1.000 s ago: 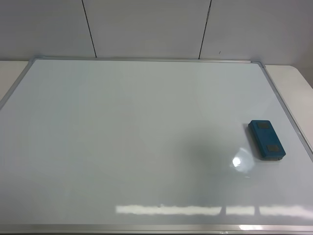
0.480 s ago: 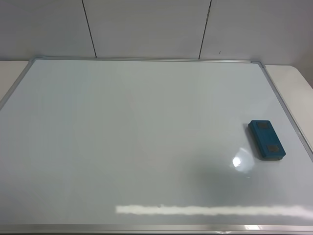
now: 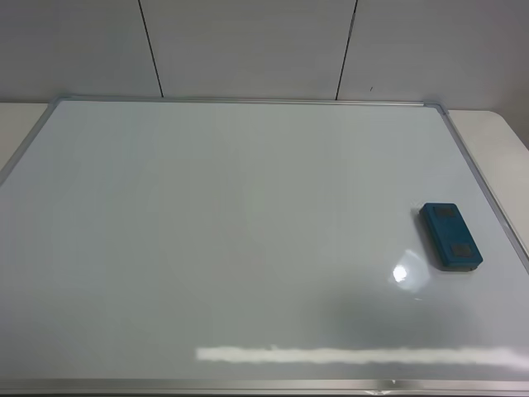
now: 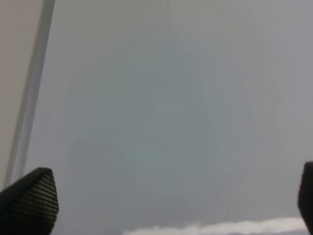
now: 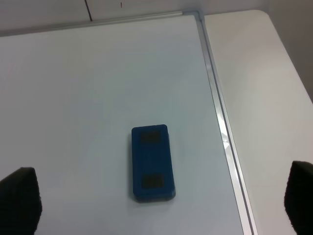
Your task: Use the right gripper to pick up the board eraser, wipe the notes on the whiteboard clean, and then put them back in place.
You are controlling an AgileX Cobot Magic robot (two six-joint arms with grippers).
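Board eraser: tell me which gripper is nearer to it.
Right. The right gripper hangs open above the board eraser, which lies free on the whiteboard near its right frame. The left gripper is open over bare board by the left frame, with no eraser in its view.

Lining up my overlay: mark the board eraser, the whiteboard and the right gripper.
board eraser [image 3: 450, 236], exterior high view, top face.
whiteboard [image 3: 207, 231], exterior high view, bare white surface.
right gripper [image 5: 161, 203], right wrist view, midway between its fingertips.

Left gripper [image 4: 166, 200] fingertips black, blunt wedge shape, one finger [image 4: 29, 200] with fine ribbed grid texture, right gripper [image 5: 161, 198] fingertips matte black, rounded, untextured
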